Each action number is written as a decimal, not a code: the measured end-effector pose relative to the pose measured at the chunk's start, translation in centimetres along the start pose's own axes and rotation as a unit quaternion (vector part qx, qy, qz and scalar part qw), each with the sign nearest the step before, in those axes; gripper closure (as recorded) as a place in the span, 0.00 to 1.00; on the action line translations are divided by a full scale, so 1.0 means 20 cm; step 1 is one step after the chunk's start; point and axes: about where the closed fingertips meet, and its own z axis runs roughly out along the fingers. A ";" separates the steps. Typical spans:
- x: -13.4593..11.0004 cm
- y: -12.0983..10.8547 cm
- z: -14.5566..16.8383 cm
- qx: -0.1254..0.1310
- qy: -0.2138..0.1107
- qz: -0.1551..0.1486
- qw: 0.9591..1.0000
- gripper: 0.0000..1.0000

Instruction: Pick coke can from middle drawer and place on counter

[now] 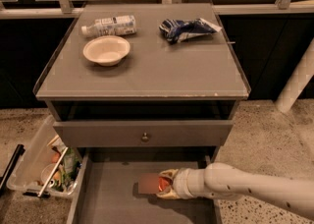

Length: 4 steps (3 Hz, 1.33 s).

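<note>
The coke can (160,184) lies on its side on the floor of the open middle drawer (113,198), low in the camera view. My gripper (166,185) reaches in from the right on a white arm (245,188). Its cream fingers (169,174) sit above and below the can's right end and are closed on it. The can's left end is blurred and hard to make out. The counter (162,66) is the grey top of the cabinet above.
On the counter stand a white bowl (106,50), a lying clear plastic bottle (109,25) and a blue snack bag (186,28). A closed drawer front with a knob (144,137) overhangs the open drawer. A clear bin of clutter (46,166) sits on the floor at left.
</note>
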 end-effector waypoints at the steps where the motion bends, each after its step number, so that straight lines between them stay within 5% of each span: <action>1: -0.07 0.01 -0.23 -0.004 -0.016 -0.023 1.000 1.00; 3: -0.33 -0.16 -0.73 0.037 0.001 -0.094 0.995 1.00; 4: -0.47 -0.26 -0.85 0.043 0.007 -0.124 0.991 1.00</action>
